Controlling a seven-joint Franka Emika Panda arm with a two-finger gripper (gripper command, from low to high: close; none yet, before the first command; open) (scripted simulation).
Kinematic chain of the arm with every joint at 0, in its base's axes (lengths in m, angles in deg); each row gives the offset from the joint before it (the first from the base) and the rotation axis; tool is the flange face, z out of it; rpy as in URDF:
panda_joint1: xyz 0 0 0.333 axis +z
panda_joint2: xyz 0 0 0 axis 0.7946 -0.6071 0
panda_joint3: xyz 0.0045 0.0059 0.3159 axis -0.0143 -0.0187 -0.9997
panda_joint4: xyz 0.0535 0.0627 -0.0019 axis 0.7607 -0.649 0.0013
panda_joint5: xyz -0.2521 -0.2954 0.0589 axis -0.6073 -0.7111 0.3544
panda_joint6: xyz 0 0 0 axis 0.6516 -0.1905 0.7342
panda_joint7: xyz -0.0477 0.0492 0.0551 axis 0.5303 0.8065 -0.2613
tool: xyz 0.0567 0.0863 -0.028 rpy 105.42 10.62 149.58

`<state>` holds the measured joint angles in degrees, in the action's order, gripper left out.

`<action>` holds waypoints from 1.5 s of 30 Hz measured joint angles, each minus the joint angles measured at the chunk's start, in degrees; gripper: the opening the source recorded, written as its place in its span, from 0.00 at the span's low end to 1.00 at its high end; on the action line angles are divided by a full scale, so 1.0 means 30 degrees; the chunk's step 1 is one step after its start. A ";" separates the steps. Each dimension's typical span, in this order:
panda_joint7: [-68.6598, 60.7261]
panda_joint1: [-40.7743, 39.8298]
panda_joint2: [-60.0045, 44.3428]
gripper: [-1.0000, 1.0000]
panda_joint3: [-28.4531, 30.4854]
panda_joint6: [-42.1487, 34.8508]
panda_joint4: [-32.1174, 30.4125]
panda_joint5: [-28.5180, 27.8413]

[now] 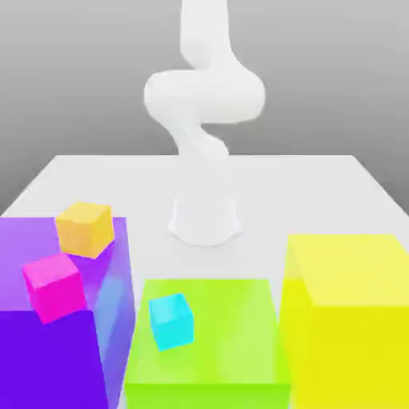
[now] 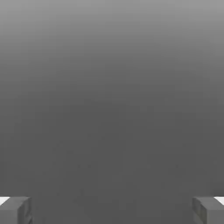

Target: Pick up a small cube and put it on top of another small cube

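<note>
i see my fingers (image 2: 15,210) spread wide, holding nothing. orange cube (image 1: 84,228) and pink cube (image 1: 53,286) sit on the purple block (image 1: 48,351); cyan cube (image 1: 171,320) rests on the green block (image 1: 232,335).

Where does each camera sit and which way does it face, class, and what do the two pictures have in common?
Exterior view: off the arm, raised in front of the table, facing the white arm across the purple block, green block and yellow block, with the orange cube, pink cube and blue cube.
Hand view: on the hand, looking out between the open gripper fingertips at plain grey background.
Shared: the grey background; both show part of the robot.
</note>
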<state>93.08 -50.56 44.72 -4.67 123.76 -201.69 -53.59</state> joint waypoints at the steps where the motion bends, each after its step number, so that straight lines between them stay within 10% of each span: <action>1: -0.0765 0.0383 -0.0358 0.50 -0.0047 0.0175 -0.0048 -0.0174; 45: -3.7151 1.3443 -1.4009 0.50 0.0607 0.9369 -0.8000 -0.0995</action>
<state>-18.38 -10.23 2.69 -2.85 151.87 -225.69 -56.57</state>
